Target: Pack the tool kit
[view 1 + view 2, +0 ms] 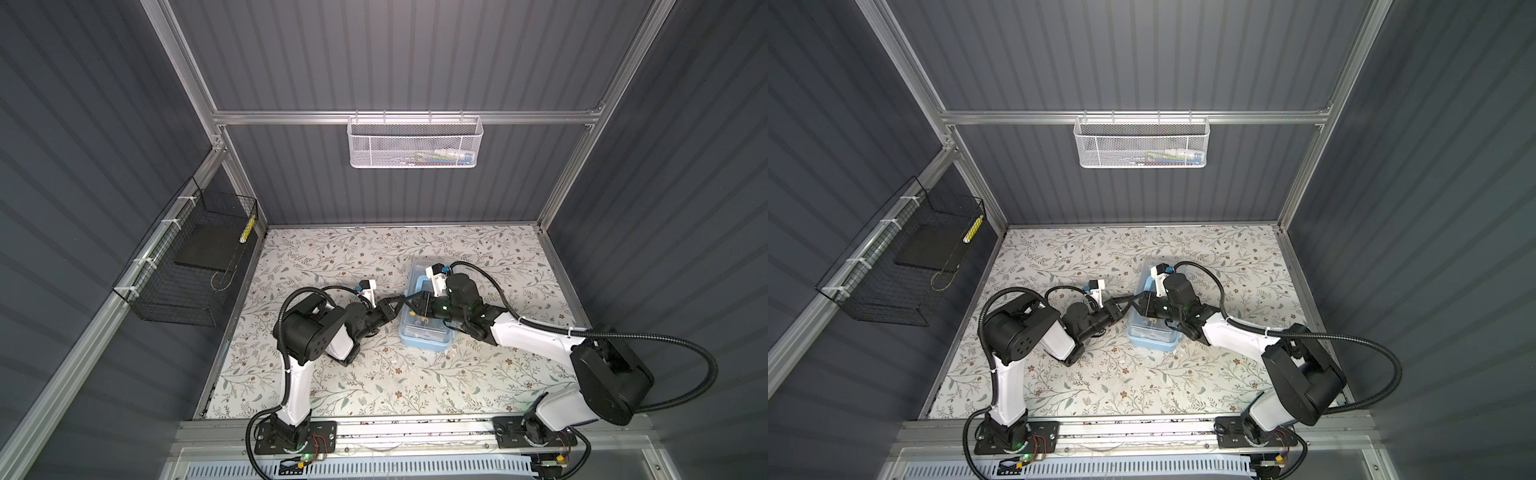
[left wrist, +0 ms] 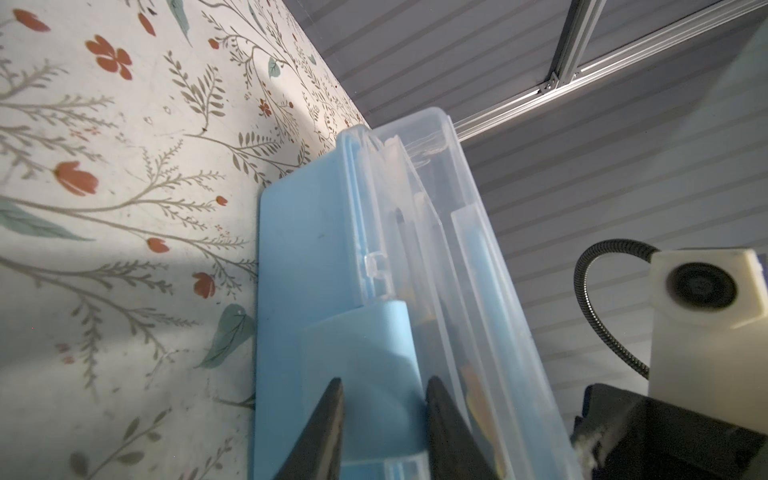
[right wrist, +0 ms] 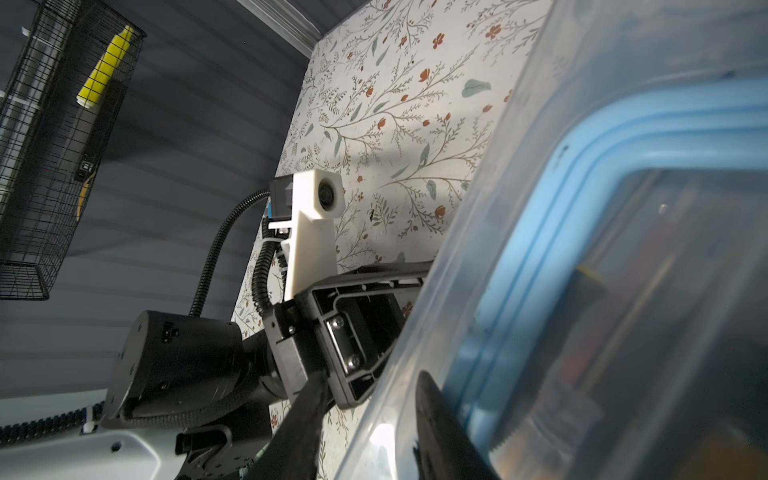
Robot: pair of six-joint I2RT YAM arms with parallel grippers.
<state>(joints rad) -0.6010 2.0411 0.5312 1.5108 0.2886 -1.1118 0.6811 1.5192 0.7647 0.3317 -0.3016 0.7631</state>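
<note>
Ribbed grey walls [image 1: 395, 62] and a metal frame close in a table [image 1: 374, 386] covered with a flowered sheet. A black wire basket [image 1: 187, 270] hangs on the left wall and a white mesh basket [image 1: 415, 141] on the back rail. Right of centre lies the box [image 1: 422, 334], smooth pale-blue plastic with a clear lid [image 2: 419, 141] and an arched blue handle [image 3: 623, 137]. The left gripper [image 2: 384, 379] meets its left side, jaws partly parted astride the blue latch [image 2: 361, 332]; whether they pinch it cannot be told. The right gripper [image 3: 370, 374] straddles the lid's rim, its hold equally unclear.
</note>
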